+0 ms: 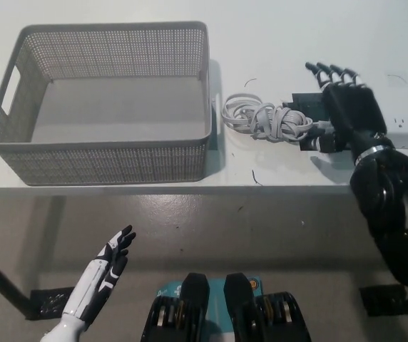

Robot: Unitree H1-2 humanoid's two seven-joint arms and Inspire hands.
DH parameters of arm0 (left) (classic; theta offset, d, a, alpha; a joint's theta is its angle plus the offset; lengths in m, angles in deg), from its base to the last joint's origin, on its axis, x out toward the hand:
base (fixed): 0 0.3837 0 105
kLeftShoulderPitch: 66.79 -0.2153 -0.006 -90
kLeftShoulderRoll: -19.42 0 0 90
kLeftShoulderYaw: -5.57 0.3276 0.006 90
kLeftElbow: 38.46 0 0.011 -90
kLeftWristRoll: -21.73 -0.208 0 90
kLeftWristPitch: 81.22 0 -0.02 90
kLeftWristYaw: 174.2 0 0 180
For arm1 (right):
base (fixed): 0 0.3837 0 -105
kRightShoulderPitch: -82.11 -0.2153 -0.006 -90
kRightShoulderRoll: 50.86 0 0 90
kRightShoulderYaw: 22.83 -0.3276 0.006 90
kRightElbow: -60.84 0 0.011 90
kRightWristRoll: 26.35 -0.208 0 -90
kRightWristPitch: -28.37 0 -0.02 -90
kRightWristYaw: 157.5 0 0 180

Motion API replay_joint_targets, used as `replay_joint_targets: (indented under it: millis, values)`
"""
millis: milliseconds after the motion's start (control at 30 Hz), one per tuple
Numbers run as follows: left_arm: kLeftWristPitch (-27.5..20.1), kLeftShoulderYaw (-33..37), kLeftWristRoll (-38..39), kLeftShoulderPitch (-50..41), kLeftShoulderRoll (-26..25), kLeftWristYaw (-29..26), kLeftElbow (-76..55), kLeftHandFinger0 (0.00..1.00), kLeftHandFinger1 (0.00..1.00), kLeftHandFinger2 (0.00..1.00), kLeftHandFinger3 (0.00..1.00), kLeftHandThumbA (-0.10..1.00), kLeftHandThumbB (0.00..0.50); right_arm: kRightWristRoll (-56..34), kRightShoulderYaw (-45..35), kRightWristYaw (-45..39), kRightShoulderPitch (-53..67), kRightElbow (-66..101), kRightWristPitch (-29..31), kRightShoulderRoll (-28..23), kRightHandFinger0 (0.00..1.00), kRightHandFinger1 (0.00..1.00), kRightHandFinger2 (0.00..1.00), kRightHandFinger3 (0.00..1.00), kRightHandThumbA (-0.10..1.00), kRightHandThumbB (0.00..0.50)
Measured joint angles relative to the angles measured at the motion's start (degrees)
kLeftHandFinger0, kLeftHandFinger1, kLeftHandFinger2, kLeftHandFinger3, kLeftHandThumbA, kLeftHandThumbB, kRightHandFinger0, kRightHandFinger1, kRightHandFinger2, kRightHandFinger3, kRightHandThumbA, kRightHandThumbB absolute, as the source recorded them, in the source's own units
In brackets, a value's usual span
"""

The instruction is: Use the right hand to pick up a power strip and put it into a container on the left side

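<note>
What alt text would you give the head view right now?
The black right hand lies over the white plastic power strip on the white table, beside its coiled grey cord. The grey mesh plastic basket sits left; the white left hand rests low, open.

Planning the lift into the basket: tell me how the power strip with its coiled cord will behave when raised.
The power strip looks rigid, probably lifting flat. Its bundled cord looks floppy, likely to dangle and drag.

right hand [347, 107] hides most of the power strip [404, 137].
</note>
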Motion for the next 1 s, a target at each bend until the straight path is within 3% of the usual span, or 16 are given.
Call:
replay_joint_targets:
  millis: [467,800,1000]
  values:
    - [-0.1,-0.1,0.1,0.0,0.0,0.3,0.0,1.00,1.00,1.00,1.00,1.00,0.127,0.0,2.4,0.2,-2.2,-7.8,-0.5,0.0,1.00,1.00,1.00,1.00,1.00,0.441]
    - [-0.2,-0.1,0.1,-0.1,0.0,0.4,0.0,1.00,1.00,1.00,1.00,1.00,0.116,0.7,3.6,3.3,-3.7,-10.4,-1.0,0.3,1.00,1.00,1.00,1.00,1.00,0.411]
    - [-0.4,-0.1,0.0,-0.1,0.0,0.4,0.0,1.00,1.00,1.00,1.00,1.00,0.112,0.8,3.7,9.4,-5.6,-18.7,-0.7,3.2,1.00,1.00,1.00,1.00,1.00,0.371]
